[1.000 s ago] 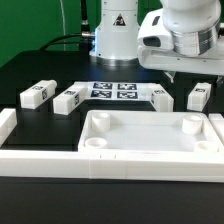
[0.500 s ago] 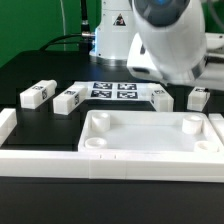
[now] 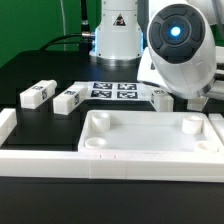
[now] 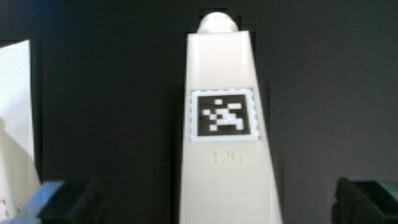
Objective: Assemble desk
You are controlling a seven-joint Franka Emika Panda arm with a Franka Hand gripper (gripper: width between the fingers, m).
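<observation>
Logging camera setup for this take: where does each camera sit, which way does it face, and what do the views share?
Exterior view: off the arm, facing it, looking over the tabletop to the leg blocks and marker board; the arm fills the exterior view's right.
Wrist view: on the wrist, looking down past the open hand at one leg block; both fingertips show.
Shared: probably that leg block, under the arm; cannot tell which.

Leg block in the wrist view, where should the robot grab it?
Grip the leg block by its two long sides, near the tag, coming straight down from above. It lies flat on the table, long and narrow, and the open tool straddles it, so closing would pinch the narrow width.
</observation>
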